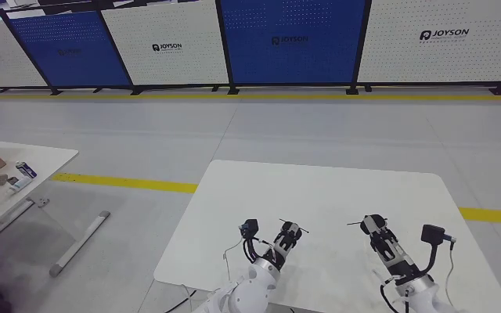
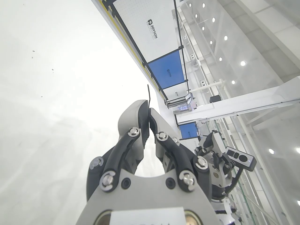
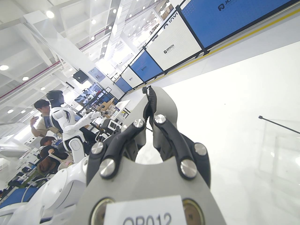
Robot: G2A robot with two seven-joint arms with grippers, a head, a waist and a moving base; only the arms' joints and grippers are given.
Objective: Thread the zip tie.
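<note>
I see a white table (image 1: 329, 188) on a grey floor (image 1: 313, 125), with a yellow line (image 1: 125, 182) showing on either side of it. Blue and white panels (image 1: 293, 39) stand along the far side. A second table (image 1: 43, 159) at the left holds small items (image 1: 23, 170).

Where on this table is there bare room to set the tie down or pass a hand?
Crowded: the near edge, where the left gripper and right gripper hold zip tie ends, a narrow gap between them. Bare: the far half of the table, from them to its far edge.

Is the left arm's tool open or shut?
Shut: the left tool pinches a thin black zip tie between its pads.
</note>
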